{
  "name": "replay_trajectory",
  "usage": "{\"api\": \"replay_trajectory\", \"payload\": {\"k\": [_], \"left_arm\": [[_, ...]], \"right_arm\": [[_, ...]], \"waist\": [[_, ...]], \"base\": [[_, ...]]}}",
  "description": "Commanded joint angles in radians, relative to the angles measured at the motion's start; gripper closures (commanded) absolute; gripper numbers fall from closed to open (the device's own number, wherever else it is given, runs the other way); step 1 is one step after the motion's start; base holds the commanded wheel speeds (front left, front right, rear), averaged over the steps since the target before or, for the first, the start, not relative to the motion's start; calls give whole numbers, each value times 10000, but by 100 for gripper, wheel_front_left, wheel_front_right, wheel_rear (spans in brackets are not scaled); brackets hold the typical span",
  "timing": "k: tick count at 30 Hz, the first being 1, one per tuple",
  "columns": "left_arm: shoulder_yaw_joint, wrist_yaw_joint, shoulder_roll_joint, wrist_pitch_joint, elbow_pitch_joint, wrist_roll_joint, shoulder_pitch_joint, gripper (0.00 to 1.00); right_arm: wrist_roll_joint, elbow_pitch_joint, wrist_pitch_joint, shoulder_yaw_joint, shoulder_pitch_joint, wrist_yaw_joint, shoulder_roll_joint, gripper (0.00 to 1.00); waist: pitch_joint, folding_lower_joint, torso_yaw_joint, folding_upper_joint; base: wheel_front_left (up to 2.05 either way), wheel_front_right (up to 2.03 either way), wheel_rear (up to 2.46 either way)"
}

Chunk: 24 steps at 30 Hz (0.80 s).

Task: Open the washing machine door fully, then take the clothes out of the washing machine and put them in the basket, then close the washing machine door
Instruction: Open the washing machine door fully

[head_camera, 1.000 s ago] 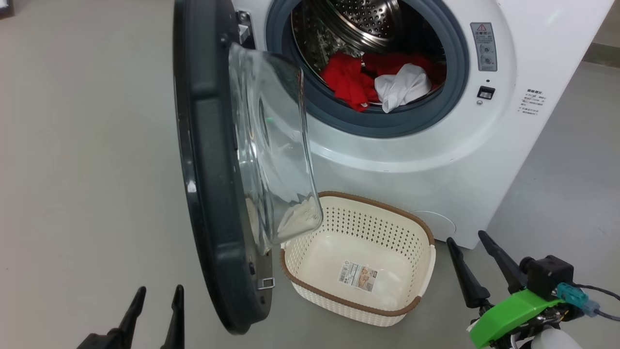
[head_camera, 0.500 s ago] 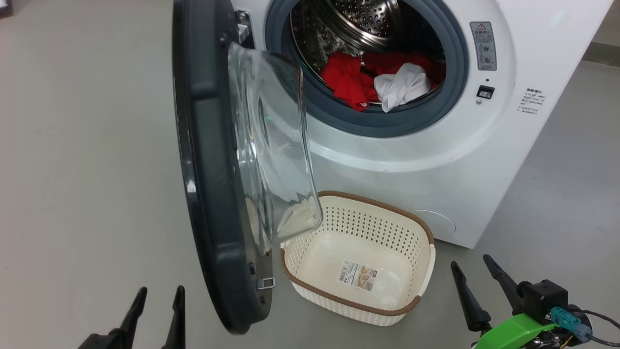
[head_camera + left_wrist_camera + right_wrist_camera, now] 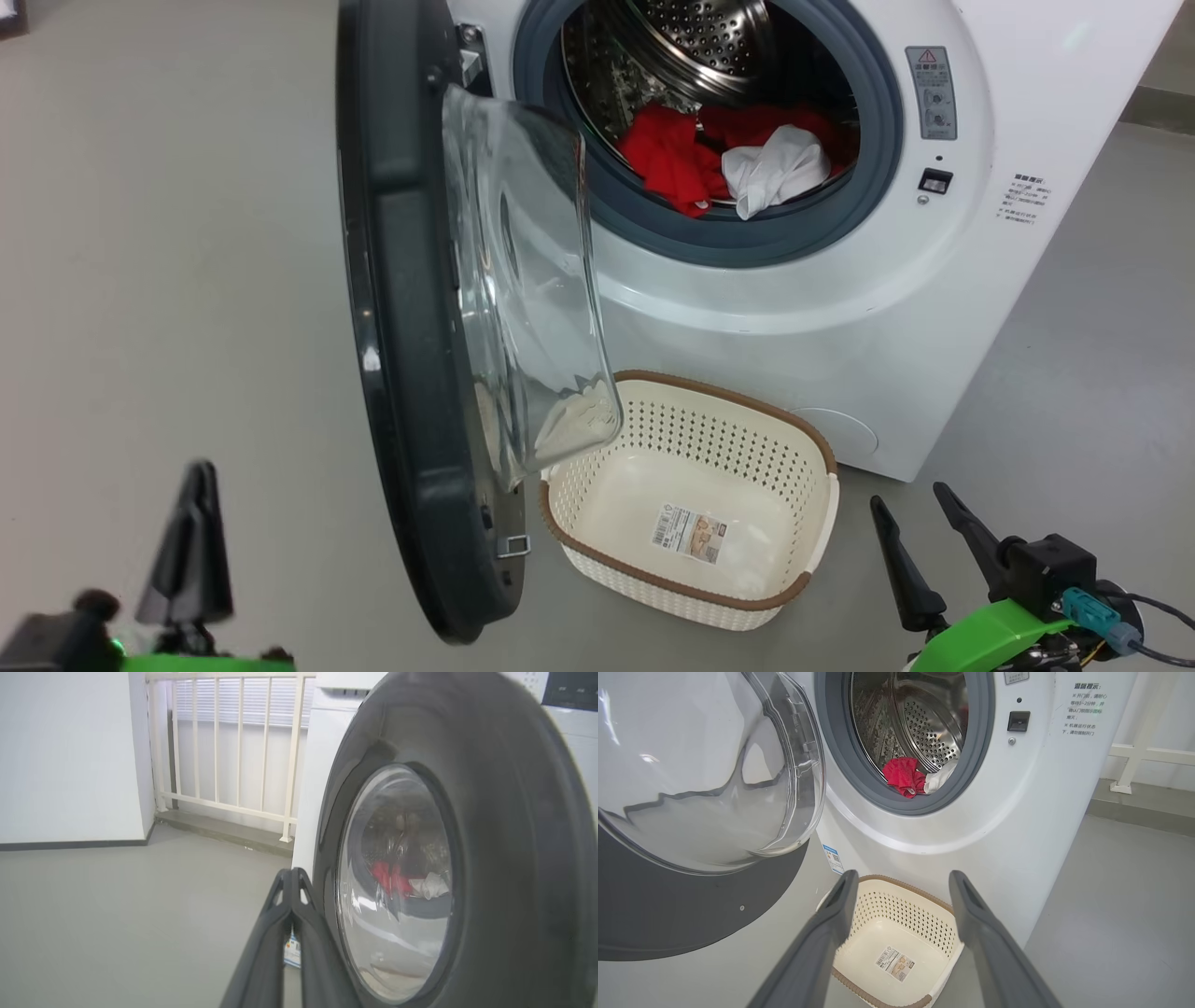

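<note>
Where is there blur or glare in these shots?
Head view: the left gripper is blurred at lower left, the rest sharp. Left wrist view: the washing machine door looks soft. Right wrist view: sharp, with pale glare across that door's glass.

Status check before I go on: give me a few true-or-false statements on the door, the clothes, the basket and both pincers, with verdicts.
1. The washing machine door is shut. False: it stands swung open.
2. The red and white clothes lie inside the drum. True.
3. The basket holds clothes. False: there are none in it, just a label on its bottom.
4. The left pincer is shut. True.
5. The right pincer grips the basket. False: it is open, apart from the basket.
</note>
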State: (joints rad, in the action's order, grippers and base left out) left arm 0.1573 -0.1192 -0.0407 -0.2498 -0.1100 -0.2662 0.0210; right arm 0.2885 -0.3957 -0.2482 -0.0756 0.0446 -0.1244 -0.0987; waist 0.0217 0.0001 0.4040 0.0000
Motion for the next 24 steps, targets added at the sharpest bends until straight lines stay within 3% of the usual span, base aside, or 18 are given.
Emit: {"api": "replay_trajectory", "payload": {"k": [1, 6, 13, 19, 24], "left_arm": [[374, 83, -95, -120, 536, -13, 468, 100], [49, 246, -95, -120, 2414, -183, 573, 100], [-1759, 393, -95, -120, 4251, -99, 184, 100], [-3513, 254, -95, -120, 4224, 34, -230, 100], [-4687, 163, -95, -120, 2948, -220, -542, 100]], "right_arm": [[-90, 282, -135, -160, 175, -63, -80, 0], [-105, 372, -135, -171, 205, -63, -69, 0], [-88, 459, -135, -188, 195, -63, -28, 0], [-90, 503, -135, -198, 214, -63, 7, 0], [-116, 589, -135, -183, 234, -63, 23, 0]], "waist": [[6, 0, 2, 0], [-11, 0, -32, 0], [-79, 0, -70, 0], [-125, 0, -100, 0], [-166, 0, -142, 0]], "base": [[0, 0, 0], [0, 0, 0], [0, 0, 0], [0, 0, 0], [0, 0, 0]]}}
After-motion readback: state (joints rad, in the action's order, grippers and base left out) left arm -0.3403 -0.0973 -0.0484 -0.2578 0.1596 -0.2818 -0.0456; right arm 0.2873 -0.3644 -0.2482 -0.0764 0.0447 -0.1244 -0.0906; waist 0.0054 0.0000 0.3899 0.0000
